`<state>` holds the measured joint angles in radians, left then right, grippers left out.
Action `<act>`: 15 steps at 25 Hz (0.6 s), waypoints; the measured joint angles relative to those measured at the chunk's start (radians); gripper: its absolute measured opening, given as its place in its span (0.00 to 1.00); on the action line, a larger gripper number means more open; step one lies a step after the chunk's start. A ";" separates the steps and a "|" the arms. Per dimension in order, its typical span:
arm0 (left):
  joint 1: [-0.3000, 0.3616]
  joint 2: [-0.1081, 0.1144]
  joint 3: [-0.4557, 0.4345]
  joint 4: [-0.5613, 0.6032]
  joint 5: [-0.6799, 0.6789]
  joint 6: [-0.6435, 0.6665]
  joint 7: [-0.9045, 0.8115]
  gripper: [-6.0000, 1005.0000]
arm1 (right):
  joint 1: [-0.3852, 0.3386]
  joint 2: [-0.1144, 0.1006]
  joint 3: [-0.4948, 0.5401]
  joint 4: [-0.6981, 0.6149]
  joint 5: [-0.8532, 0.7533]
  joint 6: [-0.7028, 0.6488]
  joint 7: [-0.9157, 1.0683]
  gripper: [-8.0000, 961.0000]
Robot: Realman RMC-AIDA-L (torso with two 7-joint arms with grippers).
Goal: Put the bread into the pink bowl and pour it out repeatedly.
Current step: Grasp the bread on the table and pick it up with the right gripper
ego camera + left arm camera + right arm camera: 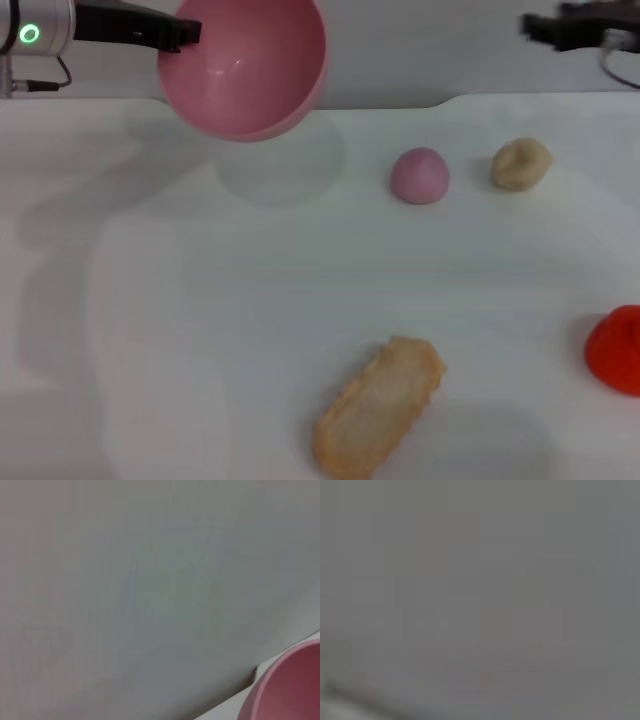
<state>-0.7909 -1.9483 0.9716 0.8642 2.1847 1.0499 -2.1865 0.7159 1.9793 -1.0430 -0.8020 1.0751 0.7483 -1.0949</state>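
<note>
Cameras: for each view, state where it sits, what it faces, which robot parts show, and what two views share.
Head view: on the head, looking down at the white table; left end effector holds the tilted, empty pink bowl, right end effector raised far right; bread lies near.
Left wrist view: faces a plain wall; no robot part shows.
Right wrist view: only grey blur.
Shared: head and left wrist views both show the pink bowl.

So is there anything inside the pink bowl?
No, the pink bowl, tipped in the left gripper, looks empty. The bread lies on the table.
</note>
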 joint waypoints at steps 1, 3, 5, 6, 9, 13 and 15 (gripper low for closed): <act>0.000 0.000 0.000 -0.002 0.001 -0.006 0.001 0.06 | 0.010 0.005 -0.003 -0.038 -0.069 0.059 0.045 0.66; -0.001 0.001 0.001 -0.006 0.010 -0.018 0.001 0.06 | 0.031 0.019 -0.007 -0.127 -0.177 0.196 0.107 0.66; -0.002 0.001 0.001 -0.006 0.022 -0.022 -0.003 0.06 | 0.051 0.030 -0.008 -0.195 -0.241 0.342 0.136 0.66; -0.002 0.002 0.000 -0.006 0.025 -0.022 -0.004 0.06 | 0.066 0.032 -0.009 -0.218 -0.259 0.421 0.142 0.66; -0.002 0.003 -0.006 -0.006 0.030 -0.025 -0.008 0.06 | 0.113 0.030 -0.009 -0.238 -0.278 0.625 0.146 0.66; 0.002 0.002 -0.004 -0.006 0.038 -0.025 -0.010 0.06 | 0.169 0.030 -0.036 -0.199 -0.299 0.795 0.148 0.66; 0.003 0.000 0.000 -0.006 0.039 -0.025 -0.010 0.06 | 0.189 0.037 -0.076 -0.171 -0.317 0.826 0.149 0.66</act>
<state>-0.7874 -1.9481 0.9718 0.8585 2.2237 1.0247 -2.1964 0.9048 2.0159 -1.1189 -0.9728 0.7577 1.5742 -0.9462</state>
